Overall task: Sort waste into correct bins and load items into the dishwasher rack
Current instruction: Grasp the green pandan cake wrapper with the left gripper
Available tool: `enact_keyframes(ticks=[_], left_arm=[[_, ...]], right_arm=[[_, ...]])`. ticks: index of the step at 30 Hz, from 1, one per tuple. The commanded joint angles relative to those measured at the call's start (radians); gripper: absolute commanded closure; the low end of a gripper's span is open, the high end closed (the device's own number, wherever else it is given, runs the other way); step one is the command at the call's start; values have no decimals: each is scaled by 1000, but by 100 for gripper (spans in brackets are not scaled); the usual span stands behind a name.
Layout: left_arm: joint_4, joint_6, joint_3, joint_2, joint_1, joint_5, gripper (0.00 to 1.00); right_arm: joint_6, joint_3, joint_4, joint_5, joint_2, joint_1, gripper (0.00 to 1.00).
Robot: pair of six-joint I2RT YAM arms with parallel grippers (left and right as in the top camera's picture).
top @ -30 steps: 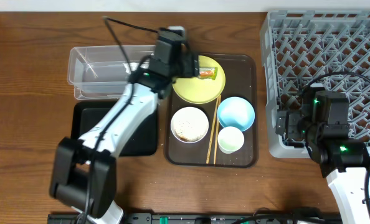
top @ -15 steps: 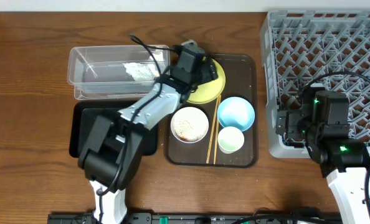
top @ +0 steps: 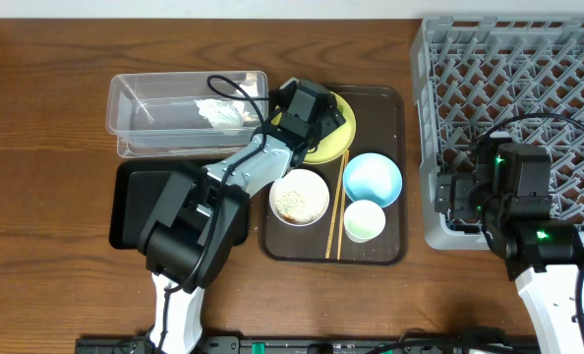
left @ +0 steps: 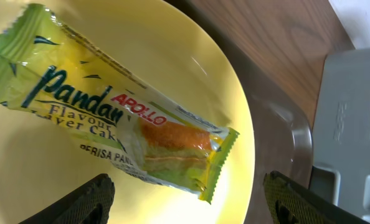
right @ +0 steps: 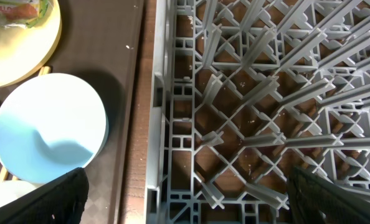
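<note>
**Left claw lines up on the wrapper**

In the past second the left claw (left: 190, 202) has come down over the yellow plate (left: 172, 50). Its fingers are spread wide, straddling the wrapper (left: 116, 124), which lies ungrasped on the plate. Pickup looks next. The right claw (right: 185, 202) hangs open by the rack (right: 247, 93).

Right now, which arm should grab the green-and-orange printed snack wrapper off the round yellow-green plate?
Left: the left gripper hangs open directly over the wrapper on the plate. The right gripper is at the grey plastic rack.
</note>
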Motion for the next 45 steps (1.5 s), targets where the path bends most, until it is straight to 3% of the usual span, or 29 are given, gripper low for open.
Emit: enact_keyframes(ticks=[1, 19, 23, 26, 29, 40, 45], left_arm=[[9, -53, 13, 27, 3, -34, 20], [31, -94, 13, 77, 3, -61, 30], [22, -93, 13, 80, 3, -60, 47], [12, -93, 13, 80, 3, -60, 55], [-2, -93, 13, 80, 3, -60, 58], [-27, -84, 13, 80, 4, -60, 85], [-43, 19, 13, 80, 4, -60, 93]], right_arm=[[14, 20, -2, -9, 1, 14, 1], [14, 20, -2, -15, 1, 14, 1], [14, 20, -2, -15, 1, 14, 1], [14, 20, -3, -15, 1, 14, 1], [14, 20, -6, -15, 1, 14, 1], [14, 20, -8, -15, 1, 14, 1], [14, 20, -8, -15, 1, 14, 1]])
